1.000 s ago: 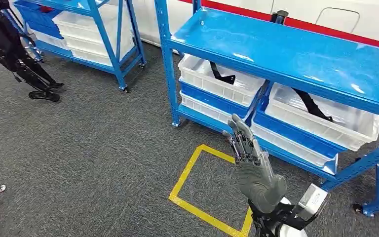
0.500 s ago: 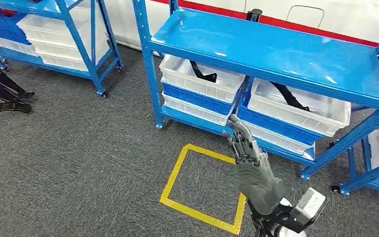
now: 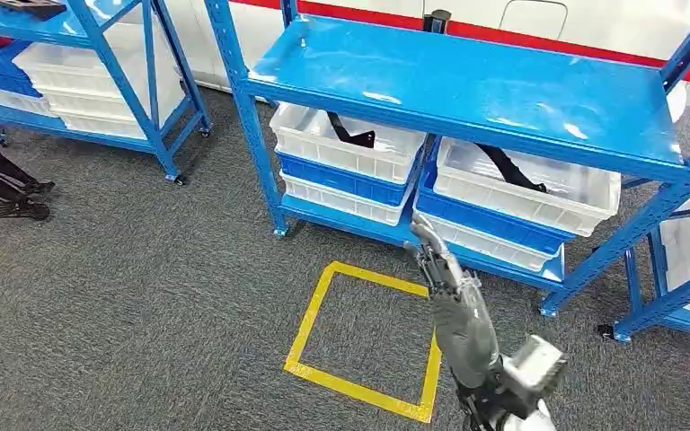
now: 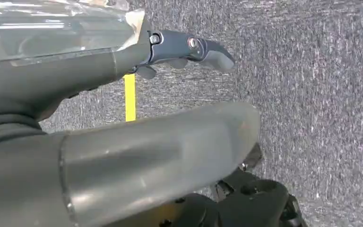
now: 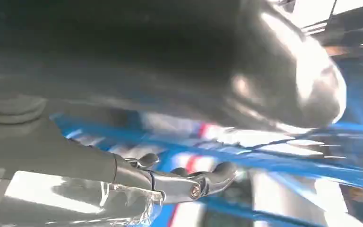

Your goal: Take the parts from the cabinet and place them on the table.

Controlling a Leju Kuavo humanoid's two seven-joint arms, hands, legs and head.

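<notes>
Two black parts lie in white bins on the lower shelf of the blue cabinet (image 3: 467, 85): one part (image 3: 350, 135) in the left bin (image 3: 346, 148), another part (image 3: 503, 166) in the right bin (image 3: 526, 193). My right hand (image 3: 454, 296) is raised before the cabinet's lower shelf, fingers stretched out toward the bins, holding nothing. The right wrist view shows that hand (image 5: 170, 61) blurred against blue shelving, its fingers (image 5: 189, 184) slightly bent and empty. In the left wrist view my left hand (image 4: 137, 156) hangs over grey carpet with thumb and fingers (image 4: 189, 47) apart and nothing in it.
A yellow taped square (image 3: 364, 337) marks the carpet in front of the cabinet. A second blue rack (image 3: 99, 54) with white bins stands at the back left, a third rack (image 3: 683, 278) at the right. Dark legs of some equipment (image 3: 0, 184) stand at the left edge.
The whole picture has shifted: the camera has turned right, bringing the cabinet more to the middle. My right hand stays raised and has turned narrower, edge-on.
</notes>
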